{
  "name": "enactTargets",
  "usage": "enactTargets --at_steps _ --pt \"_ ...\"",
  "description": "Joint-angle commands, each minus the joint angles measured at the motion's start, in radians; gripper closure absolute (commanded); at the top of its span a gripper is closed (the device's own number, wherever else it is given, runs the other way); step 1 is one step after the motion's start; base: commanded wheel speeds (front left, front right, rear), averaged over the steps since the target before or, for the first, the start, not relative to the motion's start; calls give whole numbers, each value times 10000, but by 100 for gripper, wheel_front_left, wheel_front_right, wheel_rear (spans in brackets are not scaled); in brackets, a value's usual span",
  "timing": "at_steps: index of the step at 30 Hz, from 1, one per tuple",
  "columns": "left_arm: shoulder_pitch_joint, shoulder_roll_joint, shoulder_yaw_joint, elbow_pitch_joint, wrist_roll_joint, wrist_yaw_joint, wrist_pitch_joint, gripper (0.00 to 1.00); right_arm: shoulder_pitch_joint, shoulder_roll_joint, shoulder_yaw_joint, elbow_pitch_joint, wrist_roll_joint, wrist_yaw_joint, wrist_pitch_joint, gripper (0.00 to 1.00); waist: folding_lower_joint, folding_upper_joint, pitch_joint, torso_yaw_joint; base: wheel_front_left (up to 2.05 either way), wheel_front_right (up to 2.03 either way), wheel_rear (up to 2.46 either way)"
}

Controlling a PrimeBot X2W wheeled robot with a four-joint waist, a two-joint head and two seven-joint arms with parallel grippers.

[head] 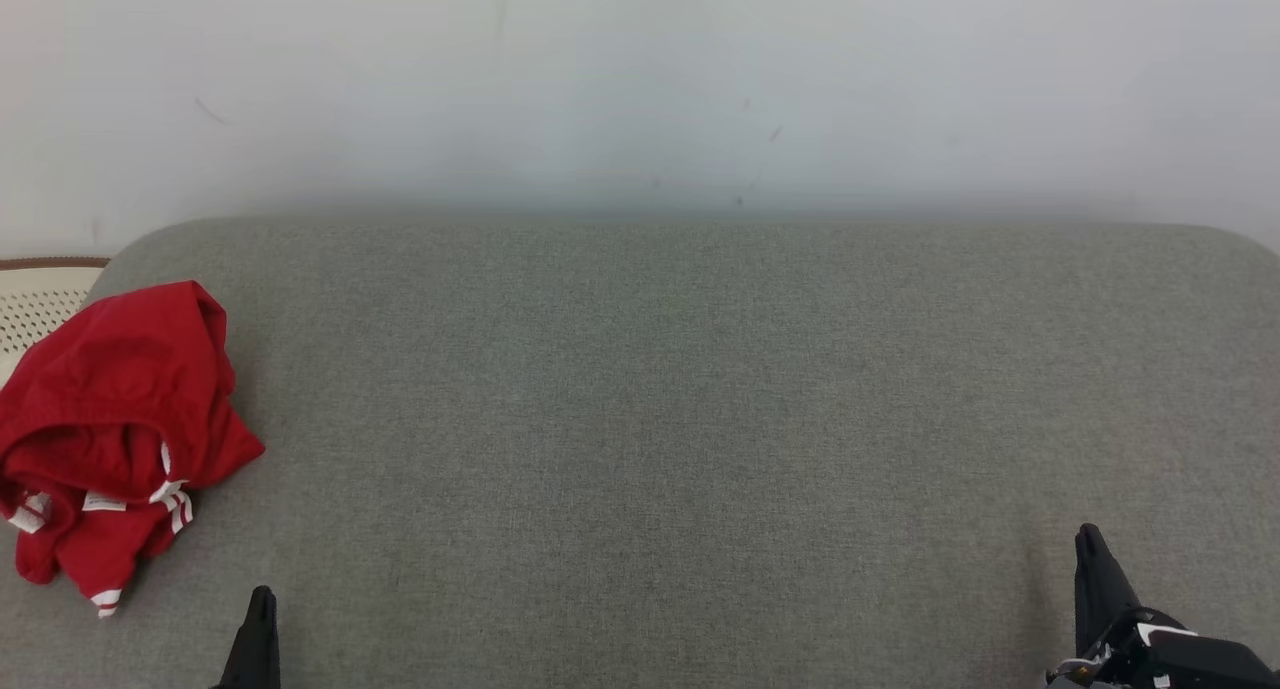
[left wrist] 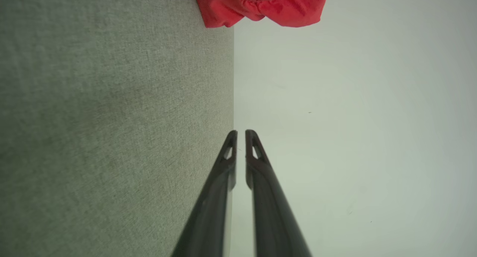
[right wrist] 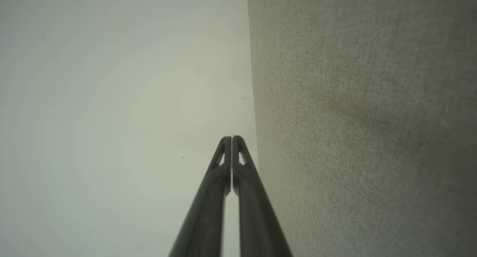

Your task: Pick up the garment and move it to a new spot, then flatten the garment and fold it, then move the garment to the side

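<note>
In the head view, the garment (head: 115, 419) lies in a crumpled heap at the left edge of the frame, on the left end of a wide grey cushion (head: 700, 419). It is a soft red knit, bunched into rounded folds, with white striped trim and a small white label showing near its lower side. The cushion is a flat, coarse weave with rounded far corners, and behind it stands a smooth pale wall (head: 640, 69). A cream perforated panel with a brown rim (head: 35, 304) peeks in at the left, just behind the garment. The left gripper (head: 260, 619) rises at the lower left, near the garment but apart from it. The right gripper (head: 1095, 569) sits at the lower right, well apart from it.

In the left wrist view, that gripper's two long, dark, glossy fingers are drawn together with only a sliver between the tips, and they hold nothing. The garment hangs into the top of the frame, its gathered elastic edge visible. Grey weave takes the left half and the wall the right.

In the right wrist view, the fingers are pressed tip to tip and are empty, with the wall on the left and the cushion on the right.

As I judge it, nothing has begun: the pick-up, the move to a new spot, flattening, folding and setting aside all remain.
</note>
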Motion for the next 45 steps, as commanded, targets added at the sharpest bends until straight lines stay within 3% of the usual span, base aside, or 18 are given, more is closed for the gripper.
enactTargets --at_steps 1,8,14,32,45 --pt "23 -19 -11 65 9 2 -13 0 18 3 7 52 -6 -2 -1 0 0 0 2 0 0 0 0" --pt "184 -72 -134 200 165 1 -225 0 124 -23 137 194 -147 -2 -111 0 0 0 7 -3 0 0 0" --pt "175 -47 -153 141 935 0 -551 0 60 -269 578 180 -614 -1 -470 0 0 0 15 -10 0 0 0" --pt "173 -32 -191 -87 5057 52 -1405 0 -147 -716 1528 157 -3850 0 -1205 0 0 0 47 -60 0 0 0" --pt "228 -9 -556 -7 7538 383 -1922 0 -249 -1001 2258 325 -5874 0 -1654 0 0 0 54 -89 0 0 0"
